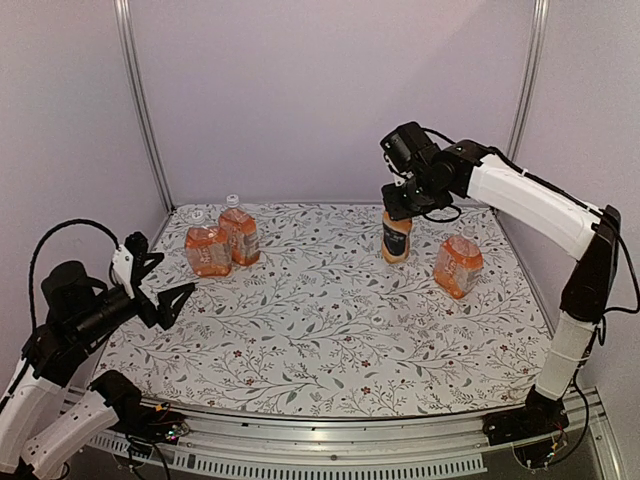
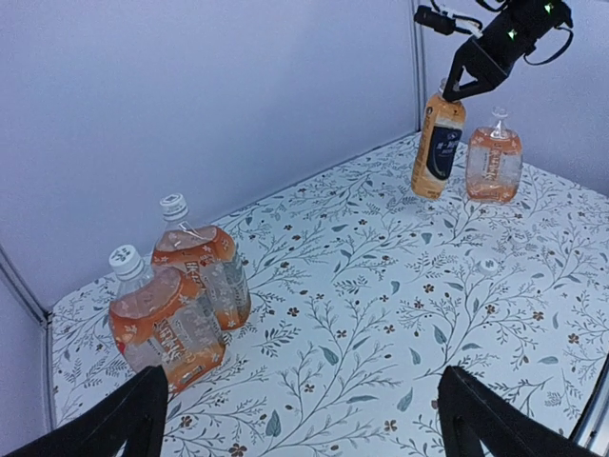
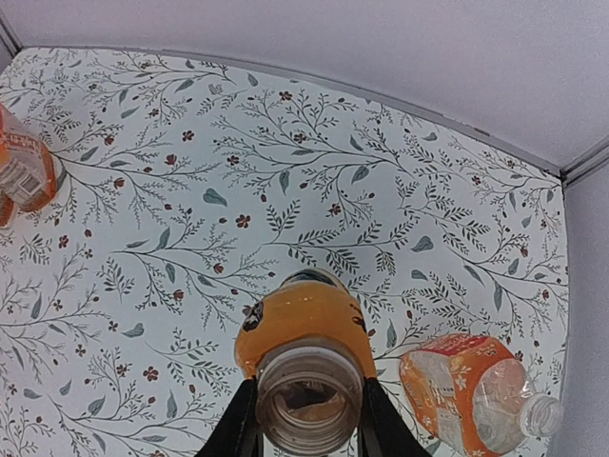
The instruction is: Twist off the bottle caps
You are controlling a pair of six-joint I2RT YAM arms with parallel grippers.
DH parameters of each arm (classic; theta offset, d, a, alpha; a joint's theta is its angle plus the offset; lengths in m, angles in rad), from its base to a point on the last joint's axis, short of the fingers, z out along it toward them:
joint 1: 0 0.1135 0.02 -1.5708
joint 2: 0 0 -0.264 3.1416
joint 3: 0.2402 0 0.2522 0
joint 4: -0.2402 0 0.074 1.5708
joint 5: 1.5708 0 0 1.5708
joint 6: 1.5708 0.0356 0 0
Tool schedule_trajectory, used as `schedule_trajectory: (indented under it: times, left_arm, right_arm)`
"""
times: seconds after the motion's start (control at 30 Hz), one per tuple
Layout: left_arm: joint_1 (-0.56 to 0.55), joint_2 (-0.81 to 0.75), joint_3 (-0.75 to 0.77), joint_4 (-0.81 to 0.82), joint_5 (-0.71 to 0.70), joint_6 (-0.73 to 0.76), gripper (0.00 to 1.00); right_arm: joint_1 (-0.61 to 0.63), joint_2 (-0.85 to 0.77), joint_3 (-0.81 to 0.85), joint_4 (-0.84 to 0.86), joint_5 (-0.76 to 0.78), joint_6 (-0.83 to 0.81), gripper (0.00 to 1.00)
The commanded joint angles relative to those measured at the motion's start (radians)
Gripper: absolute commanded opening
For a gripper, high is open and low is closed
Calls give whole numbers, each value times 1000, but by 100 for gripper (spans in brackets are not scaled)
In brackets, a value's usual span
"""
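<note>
Bottle (image 1: 396,240) neck behind right tool (image 1: 404,208)

My left arm (image 1: 62,330) sits low and folded. Its tool (image 1: 166,283) is spread wide open. My right arm (image 1: 530,195) reaches far out and bends down, its tool (image 1: 403,208) pinched tight on the bottle (image 1: 396,240) just under it.

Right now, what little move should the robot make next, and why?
Probably swing the open, empty left pincer toward the white bottle cap on the nearer left bottle; its neighbour looks capped too. The right pincer is shut on the dark-labelled bottle, whose mouth already looks open.
</note>
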Motion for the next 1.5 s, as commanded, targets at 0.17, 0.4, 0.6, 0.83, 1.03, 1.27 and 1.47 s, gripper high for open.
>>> schedule_trajectory:
  times: [0.17, 0.4, 0.6, 0.83, 1.03, 1.27, 1.47]
  left_arm:
    - [31, -7, -13, 33, -14, -43, 100]
    - [31, -4, -14, 34, -1, -38, 100]
    - [31, -2, -14, 33, 9, -36, 99]
    - [31, -1, -14, 29, 22, -38, 99]
    - [31, 0, -15, 31, 26, -36, 100]
    - [32, 4, -8, 31, -17, -50, 100]
    - [41, 142, 143, -94, -98, -72, 100]
  right_arm:
    - [-75, 169, 82, -65, -83, -4, 0]
    - [-103, 203, 77, -65, -141, 20, 0]
    - [-116, 199, 86, -65, -143, 29, 60]
    - [-119, 202, 121, -75, -121, 1, 83]
    - [-120, 212, 143, -85, -115, -18, 91]
    - [-120, 207, 169, -113, -99, -24, 96]
    - [-92, 144, 200, -149, -60, -25, 99]
